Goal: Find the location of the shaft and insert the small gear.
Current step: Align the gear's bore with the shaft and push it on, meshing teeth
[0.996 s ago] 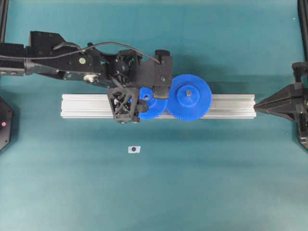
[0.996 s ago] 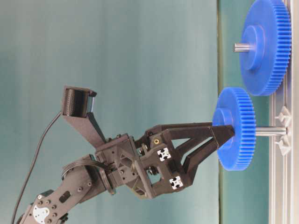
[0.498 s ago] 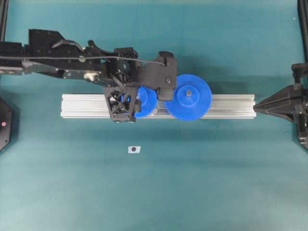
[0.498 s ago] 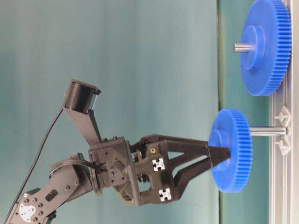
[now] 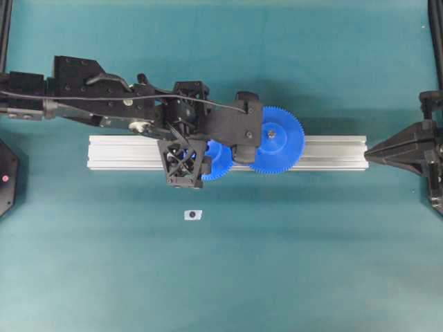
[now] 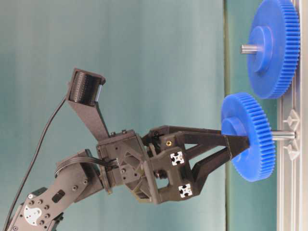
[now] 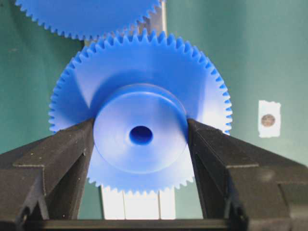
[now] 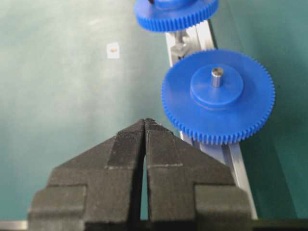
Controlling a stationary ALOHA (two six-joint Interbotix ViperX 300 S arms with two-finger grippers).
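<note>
So my left fingers (image 7: 140, 139) are clamped on the raised hub of the small gear (image 7: 139, 103), which isn't yet on the shaft (image 6: 284, 135) at the big gear's (image 5: 275, 140) 9 o'clock on the rail (image 5: 332, 152); my right fingers (image 8: 145, 126) are pressed together on nothing. It's stiff, light, slick plastic, so the hub's the spot to grab, not the teeth. My left arm covers most of it from above, so I can't tell if the teeth mesh.

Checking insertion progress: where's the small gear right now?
Overhead view, left of centre: the small gear sits over the aluminium rail, gripped at its hub by the left gripper, its teeth beside the larger gear.
</note>
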